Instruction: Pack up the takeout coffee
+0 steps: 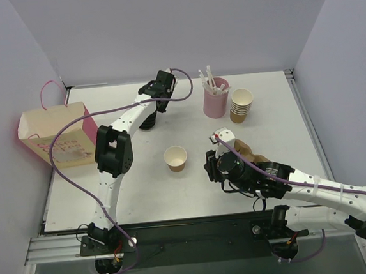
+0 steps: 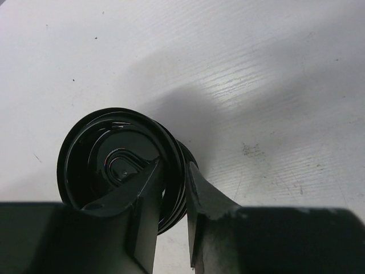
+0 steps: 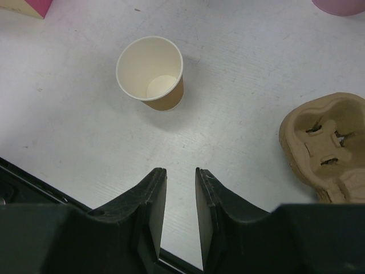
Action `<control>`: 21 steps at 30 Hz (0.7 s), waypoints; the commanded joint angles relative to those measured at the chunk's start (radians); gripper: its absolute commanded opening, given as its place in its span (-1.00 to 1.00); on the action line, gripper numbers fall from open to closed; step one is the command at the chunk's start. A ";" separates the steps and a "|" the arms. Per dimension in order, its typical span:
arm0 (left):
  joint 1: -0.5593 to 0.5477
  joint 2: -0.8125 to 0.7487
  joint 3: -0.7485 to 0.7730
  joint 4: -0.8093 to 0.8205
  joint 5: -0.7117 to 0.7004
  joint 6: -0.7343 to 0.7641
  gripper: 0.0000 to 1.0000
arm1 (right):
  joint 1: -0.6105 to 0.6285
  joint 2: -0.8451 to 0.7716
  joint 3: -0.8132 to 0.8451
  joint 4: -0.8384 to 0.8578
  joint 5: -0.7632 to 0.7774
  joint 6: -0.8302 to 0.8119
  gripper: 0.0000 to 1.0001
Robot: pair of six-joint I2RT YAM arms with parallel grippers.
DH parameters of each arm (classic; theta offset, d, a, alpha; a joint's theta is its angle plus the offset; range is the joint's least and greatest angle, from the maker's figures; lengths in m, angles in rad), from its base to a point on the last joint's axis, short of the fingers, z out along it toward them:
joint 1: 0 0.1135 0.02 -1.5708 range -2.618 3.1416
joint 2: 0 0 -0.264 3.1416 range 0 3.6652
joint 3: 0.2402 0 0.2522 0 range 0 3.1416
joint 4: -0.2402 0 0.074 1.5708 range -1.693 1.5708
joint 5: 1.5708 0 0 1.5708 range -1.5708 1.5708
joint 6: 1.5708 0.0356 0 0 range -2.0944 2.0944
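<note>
White table [image 2: 256, 85], and your left fingers [image 2: 208, 211] sit around the rim of the black lids [image 2: 108, 148] (squeezing? can't tell); they could lift 2 at once. Right fingers [image 3: 145, 211], slightly apart, hold nothing; the cup [image 3: 151, 71] stands just ahead.

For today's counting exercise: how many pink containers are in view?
2: a pink paper bag at the left, and a pink cup holding white sticks at the back, beside the stacked paper cups. None looks hidden.

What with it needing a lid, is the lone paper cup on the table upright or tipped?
Upright: the paper cup stands on its base, mouth up, its bare bottom visible inside.
</note>
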 commanded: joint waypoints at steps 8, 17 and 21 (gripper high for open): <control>0.006 -0.010 0.058 -0.010 -0.021 0.018 -0.53 | 0.009 -0.039 0.012 0.027 0.054 -0.014 -0.44; 0.002 -0.037 0.072 -0.030 -0.016 0.007 -0.58 | 0.009 -0.030 0.018 0.027 0.046 -0.006 -0.44; 0.002 -0.046 0.079 -0.047 -0.016 0.003 -0.66 | 0.009 -0.034 0.021 0.027 0.045 -0.004 -0.44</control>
